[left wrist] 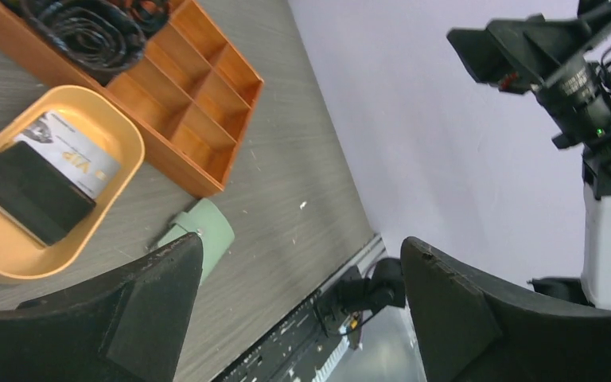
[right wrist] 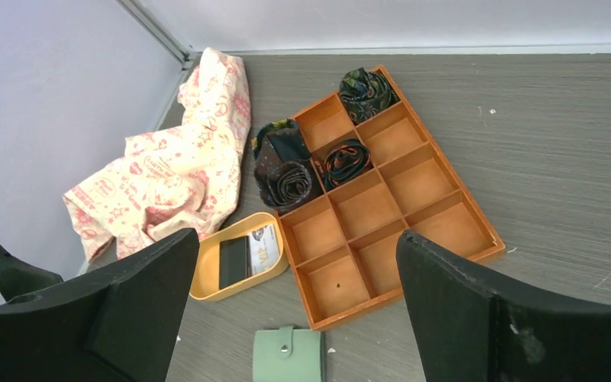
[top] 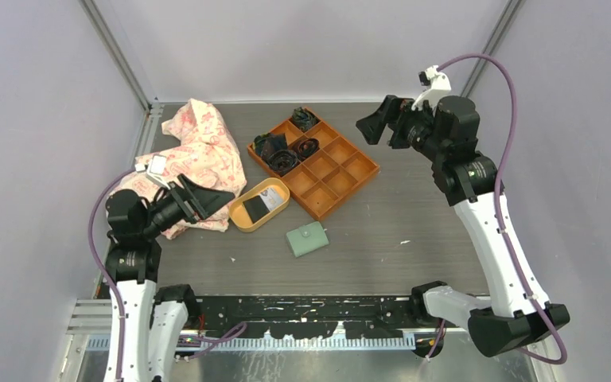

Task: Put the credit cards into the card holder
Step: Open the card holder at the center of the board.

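Credit cards [top: 254, 208] lay in the yellow dish [top: 279, 191]: thin, stiff, slick, probably best pinched by an edge. Left end effector [top: 221, 199] and right end effector [top: 372, 127] stood apart, empty.

**Colours and patterns on the counter [top: 414, 247]**

We note a sage-green card holder [top: 307, 239], an orange tray [top: 342, 151], a yellow dish [top: 243, 225], one black card [top: 253, 208] and one pale card [top: 271, 199] with dark print. The cloth [top: 199, 147] is cream with pink-red motifs. The rolled fabrics [top: 282, 155] are dark and patterned. The counter is grey, wood-grained.
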You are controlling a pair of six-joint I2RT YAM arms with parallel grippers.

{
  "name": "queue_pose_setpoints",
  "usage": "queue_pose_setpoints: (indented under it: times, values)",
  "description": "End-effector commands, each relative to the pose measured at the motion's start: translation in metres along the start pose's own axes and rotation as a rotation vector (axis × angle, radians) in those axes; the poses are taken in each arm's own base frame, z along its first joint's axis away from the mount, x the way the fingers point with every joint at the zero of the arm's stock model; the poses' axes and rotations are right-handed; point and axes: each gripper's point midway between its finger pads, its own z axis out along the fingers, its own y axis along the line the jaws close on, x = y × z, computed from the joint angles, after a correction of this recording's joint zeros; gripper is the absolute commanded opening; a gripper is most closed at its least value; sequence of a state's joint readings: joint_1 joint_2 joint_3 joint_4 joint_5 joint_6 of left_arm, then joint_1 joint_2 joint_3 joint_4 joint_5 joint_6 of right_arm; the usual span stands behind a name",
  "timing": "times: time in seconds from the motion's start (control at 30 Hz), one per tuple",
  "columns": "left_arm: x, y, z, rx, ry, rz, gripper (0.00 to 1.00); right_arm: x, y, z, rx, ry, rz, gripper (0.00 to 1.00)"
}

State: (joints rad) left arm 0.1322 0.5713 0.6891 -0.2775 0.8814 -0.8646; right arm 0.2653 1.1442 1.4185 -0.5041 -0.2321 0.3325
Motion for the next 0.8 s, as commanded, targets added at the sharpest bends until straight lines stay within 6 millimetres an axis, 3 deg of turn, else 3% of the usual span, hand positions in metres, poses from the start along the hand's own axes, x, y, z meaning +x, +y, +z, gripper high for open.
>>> queue_pose_setpoints:
  times: [0.0,0.07,0.2,0.43,0.6,0.67,0.77]
  values:
    - [0.011,-0.034,-0.009,0.099,0.052,0.112,0.93,-0.015,0.013,-0.012,-0.087,-0.083,0.016,1.00]
    - [0.022,-0.035,-0.010,0.105,0.075,0.110,0.92,0.000,0.015,-0.010,-0.143,-0.054,-0.026,1.00]
    - [0.059,-0.025,-0.007,0.111,0.148,0.089,0.89,0.064,0.022,-0.007,-0.362,0.089,-0.205,1.00]
    - [0.129,0.006,0.022,0.033,0.286,0.154,0.83,0.172,-0.002,-0.016,-0.561,0.233,-0.426,0.99]
    - [0.173,0.024,0.055,0.002,0.326,0.459,0.83,0.220,-0.018,-0.028,-0.654,0.303,-0.599,0.99]
    - [0.177,0.023,0.072,0.083,0.247,0.517,0.83,0.233,-0.023,-0.032,-0.678,0.332,-0.645,0.99]
    - [0.177,0.049,0.082,0.060,0.146,0.539,0.86,0.242,-0.029,-0.033,-0.689,0.369,-0.677,0.99]
